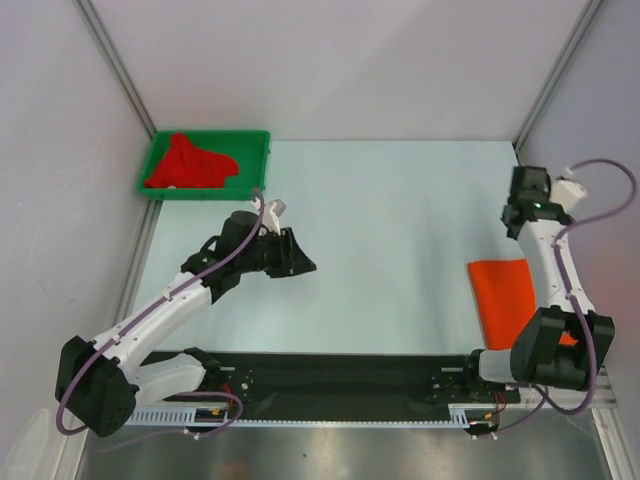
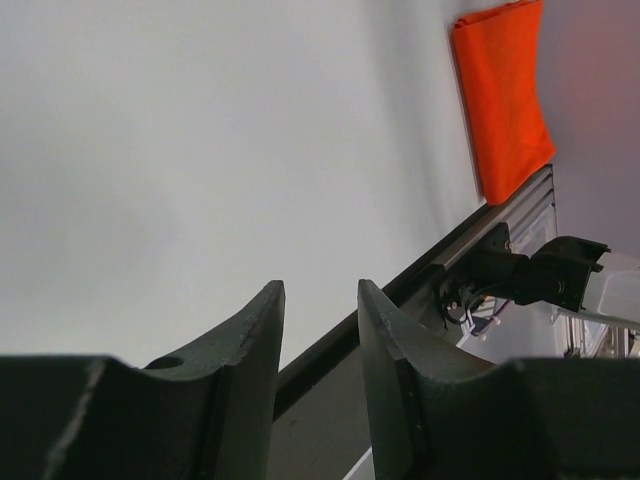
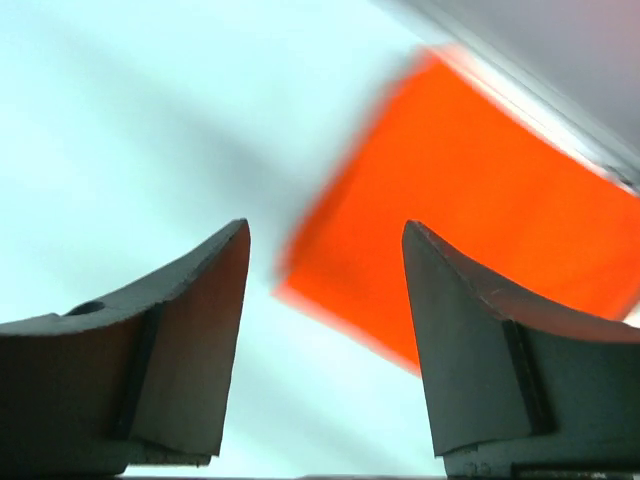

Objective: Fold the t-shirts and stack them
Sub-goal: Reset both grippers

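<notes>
The bright orange t-shirt [image 1: 503, 297] lies folded into a flat rectangle at the table's right side; it also shows in the left wrist view [image 2: 503, 96] and, blurred, in the right wrist view [image 3: 470, 215]. The deeper red t-shirt [image 1: 190, 163] lies crumpled in the green tray [image 1: 254, 143] at the back left. My left gripper [image 1: 299, 262] is open and empty over the table left of centre, below the tray. My right gripper [image 1: 522, 218] is open and empty, held above the table just beyond the orange shirt's far edge.
The right arm's base link [image 1: 553, 345] covers the orange shirt's near right corner. A black rail [image 1: 330, 378] runs along the table's near edge. Grey walls with metal posts close in the left, right and back.
</notes>
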`<state>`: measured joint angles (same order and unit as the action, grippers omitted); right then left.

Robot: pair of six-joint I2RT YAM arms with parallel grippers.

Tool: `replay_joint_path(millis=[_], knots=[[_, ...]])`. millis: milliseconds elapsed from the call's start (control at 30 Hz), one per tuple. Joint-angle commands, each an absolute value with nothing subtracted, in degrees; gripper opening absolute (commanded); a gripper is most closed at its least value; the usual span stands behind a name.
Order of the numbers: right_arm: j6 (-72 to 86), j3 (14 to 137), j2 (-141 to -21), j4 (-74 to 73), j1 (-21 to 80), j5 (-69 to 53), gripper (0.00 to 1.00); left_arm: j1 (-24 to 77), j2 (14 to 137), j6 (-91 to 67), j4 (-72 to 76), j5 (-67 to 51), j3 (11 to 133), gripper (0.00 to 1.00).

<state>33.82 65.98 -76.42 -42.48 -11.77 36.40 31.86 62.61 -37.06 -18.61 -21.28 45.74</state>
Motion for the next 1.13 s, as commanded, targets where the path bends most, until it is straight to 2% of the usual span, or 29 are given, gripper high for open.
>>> replay_joint_path(millis=[0,233,300,367,400,433,467,633,867,1000,1033,1067,1100], knots=[[31.48,70.13,-77.87,-38.52,3.88,34.74,0.67,31.82,61.18,-37.79,-15.04,-22.5,44.13,0.41],[34.26,62.16,-73.66,-21.46,27.56,9.7,0.71,31.64,54.6,-41.22,-10.46,-22.41,32.98,0.42],[37.25,54.18,-70.41,-16.2,29.26,1.62,0.72,31.64,52.92,-41.83,-9.93,-21.98,30.34,0.43],[43.05,47.41,-66.3,-9.01,29.35,-6.72,0.73,31.29,51.07,-42.45,-8.01,-22.23,28.31,0.48],[44.72,39.54,-64.79,-6.62,29.44,-8.68,0.75,31.29,50.72,-43.41,-7.04,-22.76,27.17,0.48],[45.95,36.24,-63.21,-4.59,29.7,-10.18,0.8,31.12,50.45,-44.11,-6.25,-23.46,24.9,0.5],[48.05,32.38,-60.06,-1.61,30.14,-12.02,0.99,31.2,50.01,-44.99,-3.98,-24.16,23.66,0.5],[57.37,10.34,-47.66,11.57,31.29,-16.26,1.0,31.03,45.8,-50.97,1.65,-25.05,15.39,0.53],[69.07,-5.09,-32.1,24.24,28.74,-22.31,1.0,31.02,26.66,-65.8,16.78,-21.37,-0.69,0.57],[68.82,-5.8,-22.96,23.82,29.0,-24.34,1.0,30.85,6.2,-70.12,12.06,-17.42,-7.1,0.56],[69.17,-5.8,-20.94,23.38,28.57,-24.95,1.0,30.85,-4.03,-71.27,10.21,-16.45,-7.9,0.56],[69.69,-5.8,-17.61,24.16,28.22,-27.57,1.0,30.76,-8.31,-72.67,8.28,-15.48,-8.69,0.57],[70.74,-5.97,-15.66,25.74,27.6,-29.77,1.0,30.5,-6.87,-75.64,12.0,-16.86,-9.57,0.56]])
